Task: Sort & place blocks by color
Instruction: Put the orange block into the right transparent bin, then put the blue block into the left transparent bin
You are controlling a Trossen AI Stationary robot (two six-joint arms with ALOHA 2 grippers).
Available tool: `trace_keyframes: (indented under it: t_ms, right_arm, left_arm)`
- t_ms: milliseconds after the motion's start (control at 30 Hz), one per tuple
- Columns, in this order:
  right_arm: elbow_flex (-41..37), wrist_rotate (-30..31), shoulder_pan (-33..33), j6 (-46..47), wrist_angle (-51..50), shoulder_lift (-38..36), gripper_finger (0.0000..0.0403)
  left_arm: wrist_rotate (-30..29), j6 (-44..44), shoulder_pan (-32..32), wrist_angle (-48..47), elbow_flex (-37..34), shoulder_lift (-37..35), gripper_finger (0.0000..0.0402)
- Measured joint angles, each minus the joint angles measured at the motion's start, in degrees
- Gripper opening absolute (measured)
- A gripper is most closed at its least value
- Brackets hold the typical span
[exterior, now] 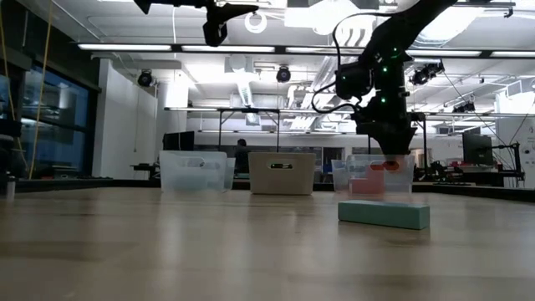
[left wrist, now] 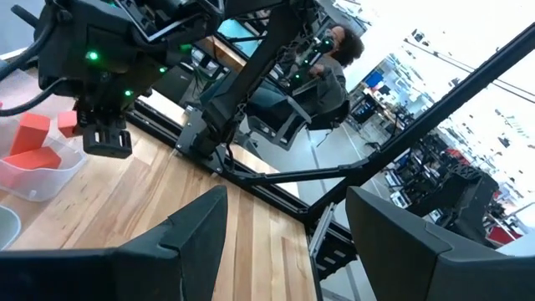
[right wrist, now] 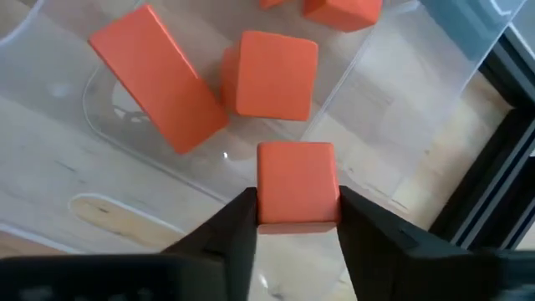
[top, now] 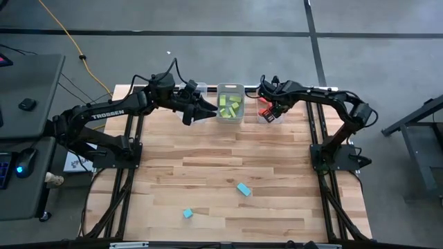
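Even, bright overhead light falls on the wooden table (top: 228, 187), leaving only soft, faint shadows under the arms. In the low view, long ceiling strip lights (exterior: 251, 48) glare white, the near tabletop is blurred, and the light blue bar (exterior: 384, 214) sits fairly sharp. The left wrist view blows out toward the far room; its near fingers (left wrist: 180, 242) are dark and soft.

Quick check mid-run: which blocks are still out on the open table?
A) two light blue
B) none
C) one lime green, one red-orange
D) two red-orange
A: the high view shows only two light blue blocks, a bar and a cube, on the bare table.
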Motion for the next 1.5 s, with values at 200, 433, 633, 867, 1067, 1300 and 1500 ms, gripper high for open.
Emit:
trace_keyframes:
  t_ms: [200, 433, 633, 867, 1067, 1300, 1500]
  right_arm:
    - [0.0, 1.23, 0.02, 0.0, 0.33, 0.0, 0.0217]
    - [4.54, 1.46, 0.28, 0.75, -1.71, -0.53, 0.0228]
    - [11.28, 1.42, 2.19, 6.19, -6.47, -3.94, 0.0222]
    - [14.12, -2.78, 7.75, 15.61, -7.81, -10.26, 0.0222]
    - [14.2, -3.15, 15.0, 23.59, -8.08, -13.25, 0.0222]
    - [14.19, -1.87, 19.85, 27.73, -9.02, -13.38, 0.0222]
    - [14.19, -1.28, 20.9, 27.55, -9.01, -13.38, 0.0222]
  left_arm:
    - [-0.02, 0.0, 0.0, -0.2, 0.0, 0.0, 0.0223]
    - [-4.33, 1.12, -0.03, -8.07, 0.0, 0.0, 0.0223]
    - [-10.25, 4.44, -2.76, -20.66, 0.0, -0.38, 0.0223]
    - [-18.38, 9.95, -9.06, -33.4, 0.0, -2.02, 0.0223]
    - [-19.5, 10.08, -13.41, -38.54, 0.02, -2.6, 0.0223]
    - [-23.27, 7.2, -20.58, -45.04, 0.02, -2.58, 0.0223]
    - [-30.4, -1.6, -29.1, -46.89, 0.02, -2.58, 0.0223]
